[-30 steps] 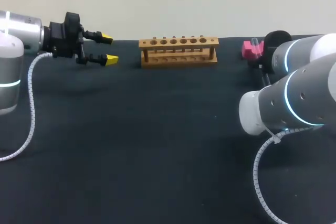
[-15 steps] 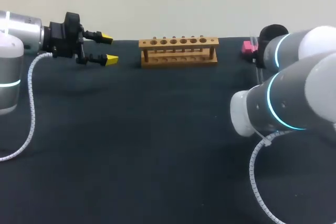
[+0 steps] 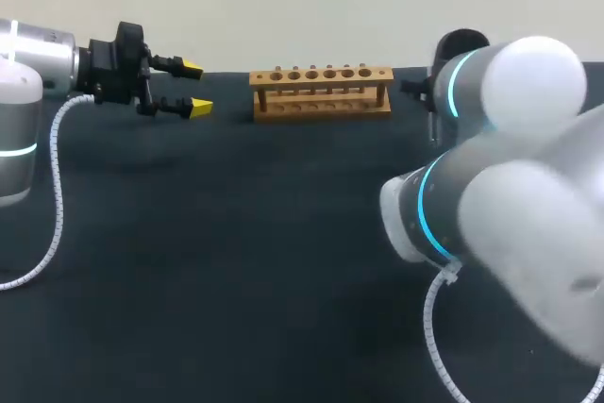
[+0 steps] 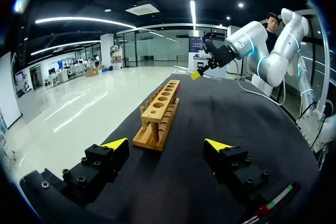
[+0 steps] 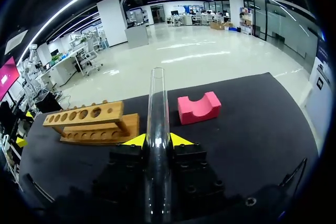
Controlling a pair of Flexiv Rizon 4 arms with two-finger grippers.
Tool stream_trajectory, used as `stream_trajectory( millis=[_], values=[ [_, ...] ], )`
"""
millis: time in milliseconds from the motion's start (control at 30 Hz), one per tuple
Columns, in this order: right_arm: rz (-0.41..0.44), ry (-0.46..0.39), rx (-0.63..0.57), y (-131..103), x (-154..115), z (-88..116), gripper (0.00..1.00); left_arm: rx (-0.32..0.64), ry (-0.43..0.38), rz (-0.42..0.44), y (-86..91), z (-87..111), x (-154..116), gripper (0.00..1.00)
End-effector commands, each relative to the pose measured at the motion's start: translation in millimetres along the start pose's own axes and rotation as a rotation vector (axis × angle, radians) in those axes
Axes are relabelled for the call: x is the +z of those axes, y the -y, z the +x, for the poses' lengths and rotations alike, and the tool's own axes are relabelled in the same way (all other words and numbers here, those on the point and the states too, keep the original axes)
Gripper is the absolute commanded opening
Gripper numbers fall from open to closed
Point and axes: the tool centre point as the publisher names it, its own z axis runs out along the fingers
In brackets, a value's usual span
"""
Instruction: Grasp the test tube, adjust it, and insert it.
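Right wrist view: smooth glass could be slipping or tilting in the grip, so missing a hole. Here the right gripper (image 5: 157, 140) is clamping the test tube (image 5: 156, 103) between nearly closed fingers, over the bench's (image 3: 283, 261) far right. The wooden rack (image 5: 92, 121) is standing along the far edge. The left gripper (image 3: 195, 88) is hanging spread apart and empty at the far left.

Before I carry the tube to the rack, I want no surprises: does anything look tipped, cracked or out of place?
Nothing stands out. The test tube looks whole, clamped in the right gripper; the wooden rack stands upright with empty holes; the pink block sits flat on the table.
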Motion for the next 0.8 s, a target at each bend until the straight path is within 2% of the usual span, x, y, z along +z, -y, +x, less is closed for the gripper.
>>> stream_trajectory(
  millis=[33,467,800],
  values=[
    [0.347,-0.010,0.004,-16.6,-13.1,4.3,0.00,0.003,0.004,-0.003,1.2,1.3,-0.7,1.00],
    [0.381,-0.023,-0.005,-60.4,-16.9,8.3,0.00,0.003,0.004,-0.003,1.2,1.3,-0.7,1.00],
    [0.293,0.029,-0.022,-97.1,-8.3,13.9,0.00,0.003,0.004,-0.003,1.2,1.3,-0.7,1.00]
  ],
)
